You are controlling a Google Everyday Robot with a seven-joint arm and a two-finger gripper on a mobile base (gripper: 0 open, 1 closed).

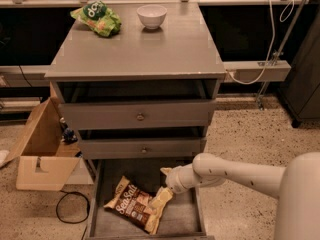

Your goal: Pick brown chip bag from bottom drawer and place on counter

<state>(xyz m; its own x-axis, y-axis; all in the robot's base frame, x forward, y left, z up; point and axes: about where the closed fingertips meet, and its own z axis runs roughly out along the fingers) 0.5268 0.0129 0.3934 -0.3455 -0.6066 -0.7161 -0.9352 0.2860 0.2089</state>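
The brown chip bag lies flat on the floor of the open bottom drawer, left of centre, with white "Sea Salt" lettering facing up. My gripper reaches in from the right on a white arm and sits at the bag's right tan end, touching or overlapping it. The counter is the grey top of the cabinet, above the two upper drawers.
A green chip bag and a white bowl sit at the back of the counter. An open cardboard box and a black cable lie on the floor to the left. A white cable hangs at the right.
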